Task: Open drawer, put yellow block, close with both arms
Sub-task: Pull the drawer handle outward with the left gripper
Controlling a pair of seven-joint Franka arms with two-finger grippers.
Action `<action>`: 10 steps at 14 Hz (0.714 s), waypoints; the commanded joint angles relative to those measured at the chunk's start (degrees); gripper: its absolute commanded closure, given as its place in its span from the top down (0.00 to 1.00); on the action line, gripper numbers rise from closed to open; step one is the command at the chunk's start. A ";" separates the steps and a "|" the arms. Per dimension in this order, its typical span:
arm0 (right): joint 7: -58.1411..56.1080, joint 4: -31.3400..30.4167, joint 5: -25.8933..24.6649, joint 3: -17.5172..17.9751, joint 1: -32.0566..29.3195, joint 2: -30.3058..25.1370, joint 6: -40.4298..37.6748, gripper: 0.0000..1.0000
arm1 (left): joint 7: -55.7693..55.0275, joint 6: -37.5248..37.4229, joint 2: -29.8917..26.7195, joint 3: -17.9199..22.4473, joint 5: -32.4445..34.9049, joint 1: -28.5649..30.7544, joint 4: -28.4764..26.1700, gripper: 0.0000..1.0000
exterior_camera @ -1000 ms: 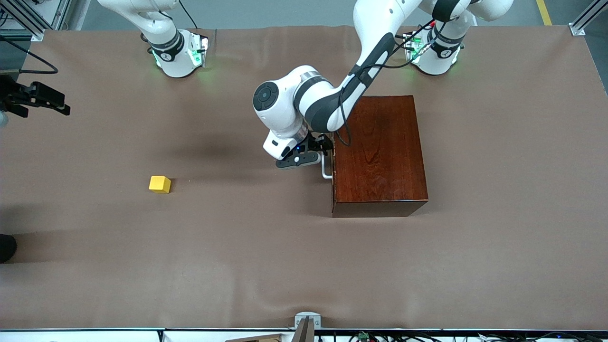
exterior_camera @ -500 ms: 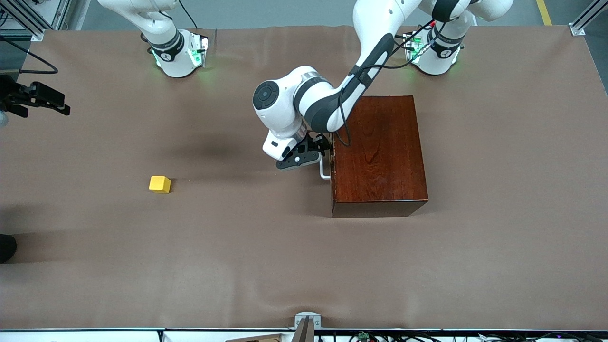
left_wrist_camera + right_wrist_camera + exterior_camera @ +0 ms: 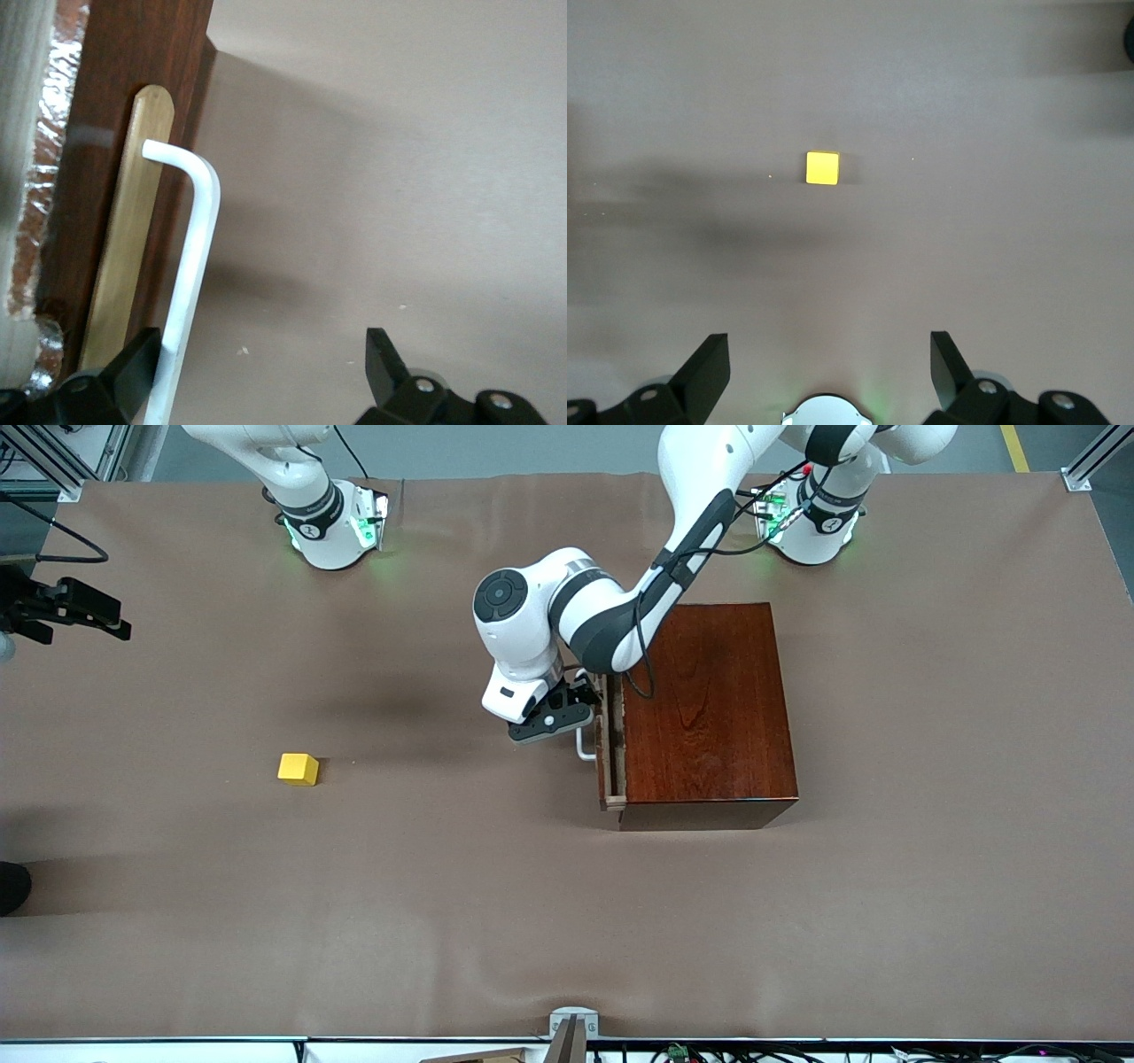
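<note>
Your left arm (image 3: 682, 540) reaches down from its base and folds at the elbow, wrist turned so the left gripper (image 3: 567, 713) sits in front of the wooden box (image 3: 704, 708), at the handle (image 3: 586, 746). In the left wrist view its fingers (image 3: 133, 367) are spread wide, and the white bar (image 3: 190, 266) runs just inside one fingertip, touching or nearly touching it (contact is too close to call); the other finger stands well clear over bare table. The drawer (image 3: 607, 744) shows as a narrow pale strip pulled a little way out of the box front.

Your right arm (image 3: 292, 478) waits, bent up off the edge of the front view, and the right gripper (image 3: 828, 376) shows at the far left edge of that view: fingers wide apart, holding nothing, hanging over open table. The yellow block (image 3: 298, 769) lies flat on the cloth between those two fingertips' lines and well ahead of them, alone toward the right arm's end, well apart from the box.
</note>
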 commanded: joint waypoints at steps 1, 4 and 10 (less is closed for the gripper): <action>-0.08 -1.07 0.35 0.67 -1.13 -1.21 0.31 1.00 | -3.19 10.80 3.74 -0.24 -2.96 -1.70 3.28 1.00; -0.08 -1.07 0.35 0.67 -1.13 -1.21 -0.04 1.00 | -3.46 12.47 3.83 -0.33 -4.62 -1.79 4.06 1.00; 0.00 -0.98 0.26 0.76 -1.13 -1.21 -0.05 1.00 | -5.38 18.53 4.18 -0.24 -8.14 -2.84 4.51 1.00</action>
